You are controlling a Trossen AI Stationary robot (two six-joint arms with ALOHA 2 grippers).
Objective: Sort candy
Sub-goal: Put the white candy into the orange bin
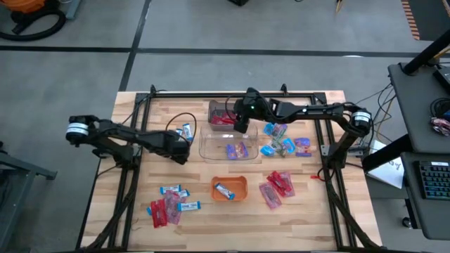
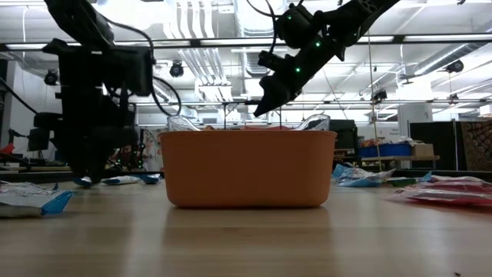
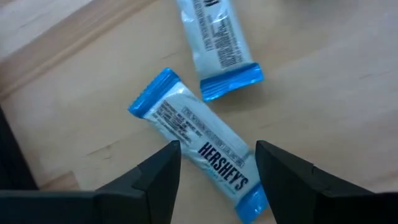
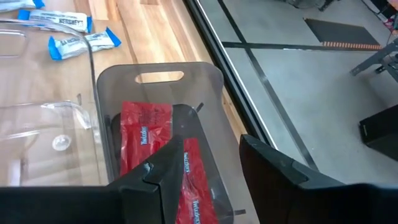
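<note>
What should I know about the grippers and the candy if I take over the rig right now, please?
Left gripper: open, straddling a blue-and-white bar at the table's left.
Right gripper: open and empty, above the grey bin holding red packets.
Done: purple candies in the clear bin; one bar in the orange tray.
Left: loose piles left front, right front and right.

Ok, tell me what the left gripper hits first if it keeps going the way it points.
Likely the blue-and-white bar: the left gripper is open right over it, one finger on each side. The table lies directly under the bar. How much gap remains above the wrapper is hard to judge.
</note>
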